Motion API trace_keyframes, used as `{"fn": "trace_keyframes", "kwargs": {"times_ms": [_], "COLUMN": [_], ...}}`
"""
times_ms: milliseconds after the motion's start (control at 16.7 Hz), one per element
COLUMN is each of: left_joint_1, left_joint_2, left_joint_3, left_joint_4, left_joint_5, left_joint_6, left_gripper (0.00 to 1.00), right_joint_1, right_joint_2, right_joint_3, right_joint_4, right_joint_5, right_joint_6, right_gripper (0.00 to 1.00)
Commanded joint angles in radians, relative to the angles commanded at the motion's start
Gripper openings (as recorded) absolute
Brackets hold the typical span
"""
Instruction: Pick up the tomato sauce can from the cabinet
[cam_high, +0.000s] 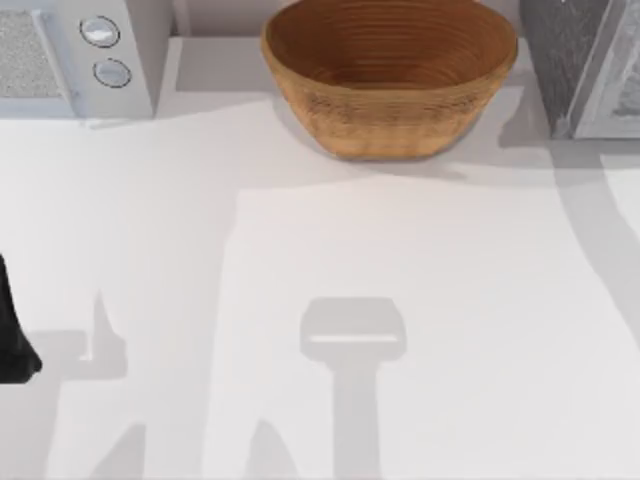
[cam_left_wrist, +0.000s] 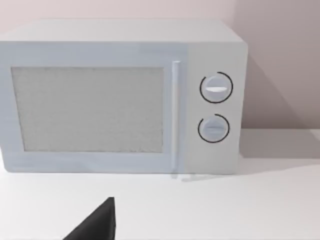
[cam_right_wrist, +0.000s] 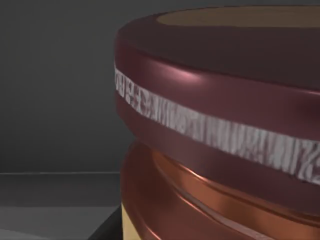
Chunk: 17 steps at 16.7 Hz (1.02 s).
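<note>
tomato sauce can (cam_right_wrist: 220, 130) sitting close before right wrist camera, against dark cabinet interior (cam_right_wrist: 55, 85); right fingers' state impossible to tell; left gripper (cam_high: 12, 340) idling at table's (cam_high: 300, 250) left edge, facing microwave (cam_left_wrist: 120, 95); its fingers' state unclear too

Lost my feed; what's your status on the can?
Left gripper parked at table's left edge. Tomato sauce can close up in right wrist view, dark cabinet wall behind it. Nothing seen blocking it.

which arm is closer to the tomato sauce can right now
Right. The right wrist view sits right up against the tomato sauce can, in a dark enclosure. The left gripper is at the table's left edge, its wrist camera facing the microwave.
</note>
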Motion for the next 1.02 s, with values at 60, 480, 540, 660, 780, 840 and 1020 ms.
{"fn": "trace_keyframes", "kwargs": {"times_ms": [60, 480, 540, 660, 780, 840, 1020], "left_joint_1": [0.0, 0.0, 0.0, 0.0, 0.0, 0.0, 0.0], "left_joint_2": [0.0, 0.0, 0.0, 0.0, 0.0, 0.0, 0.0], "left_joint_3": [0.0, 0.0, 0.0, 0.0, 0.0, 0.0, 0.0], "left_joint_4": [0.0, 0.0, 0.0, 0.0, 0.0, 0.0, 0.0], "left_joint_5": [0.0, 0.0, 0.0, 0.0, 0.0, 0.0, 0.0], "left_joint_6": [0.0, 0.0, 0.0, 0.0, 0.0, 0.0, 0.0], "left_gripper": [1.0, 1.0, 1.0, 1.0, 1.0, 1.0, 1.0], "right_joint_1": [-0.002, -0.04, -0.047, -0.064, -0.082, -0.091, -0.12], "right_joint_2": [-0.008, -0.251, -0.307, -0.429, -0.564, -0.633, -0.84], "right_joint_3": [-0.01, -0.373, -0.467, -0.68, -0.915, -1.036, -1.394], "right_joint_4": [0.005, 0.14, 0.17, 0.235, 0.306, 0.343, 0.454], "right_joint_5": [-0.001, -0.035, -0.044, -0.064, -0.087, -0.099, -0.134], "right_joint_6": [0.0, -0.004, -0.005, -0.007, -0.008, -0.009, -0.012], "right_gripper": [0.0, 0.0, 0.0, 0.0, 0.0, 0.0, 0.0]}}
